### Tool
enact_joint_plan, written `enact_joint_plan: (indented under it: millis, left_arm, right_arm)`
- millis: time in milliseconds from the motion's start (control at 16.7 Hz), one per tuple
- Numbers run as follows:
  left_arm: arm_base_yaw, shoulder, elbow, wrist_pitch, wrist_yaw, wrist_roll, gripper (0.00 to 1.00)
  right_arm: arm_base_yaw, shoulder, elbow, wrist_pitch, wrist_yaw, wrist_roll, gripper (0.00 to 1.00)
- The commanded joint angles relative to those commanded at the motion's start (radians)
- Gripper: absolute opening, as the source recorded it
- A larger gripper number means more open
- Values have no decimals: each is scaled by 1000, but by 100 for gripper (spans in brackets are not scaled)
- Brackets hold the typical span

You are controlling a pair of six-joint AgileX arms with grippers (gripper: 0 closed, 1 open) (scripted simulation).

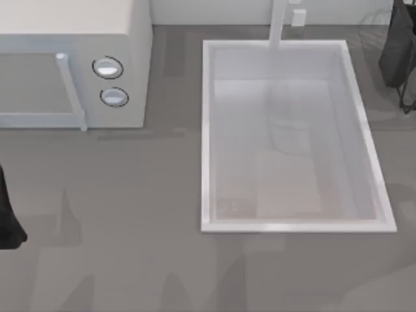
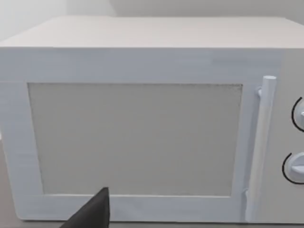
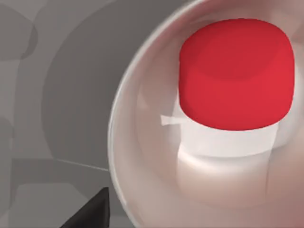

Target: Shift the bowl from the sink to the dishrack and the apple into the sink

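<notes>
The sink (image 1: pixel 211 136) is a large white basin with a raised rim at the table's right of centre, and its inside is bare. Its faucet post (image 1: pixel 278 23) stands at the far edge. The bowl is out of the top view. The apple (image 3: pixel 236 71), bright red, rests inside the pale glossy round bowl (image 3: pixel 142 156) in the right wrist view. A dark part of my right gripper (image 3: pixel 90 213) hovers above the bowl's edge. The dishrack is at the far right edge. My left arm (image 1: pixel 8 218) is parked at the left edge, and my left gripper (image 2: pixel 92 213) faces the microwave.
A white microwave (image 1: pixel 71 58) with two round knobs (image 1: pixel 108 67) and a bar handle (image 1: pixel 71 91) fills the far left corner. Thin dark wires (image 1: pixel 380 29) lie beside the right arm; I cannot tell what they belong to. Grey tabletop (image 1: pixel 130 214) spreads in front.
</notes>
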Motion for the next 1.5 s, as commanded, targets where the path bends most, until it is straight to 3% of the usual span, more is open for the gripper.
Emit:
enact_joint_plan:
  millis: [240, 600, 1080, 1380, 1500]
  left_arm:
    - [0, 0, 0, 0, 0, 0, 100]
    - [0, 0, 0, 0, 0, 0, 100]
    - [0, 0, 0, 0, 0, 0, 100]
    - [0, 0, 0, 0, 0, 0, 100]
    - [0, 0, 0, 0, 0, 0, 100]
  right_arm:
    - [-21, 133, 98, -82, -1, -21, 100]
    - [-17, 138, 97, -80, -2, -21, 100]
    - [-19, 228, -60, 188, 0, -18, 100]
    - [-20, 251, -84, 213, -1, -18, 100]
    - [-20, 251, -84, 213, -1, -18, 85]
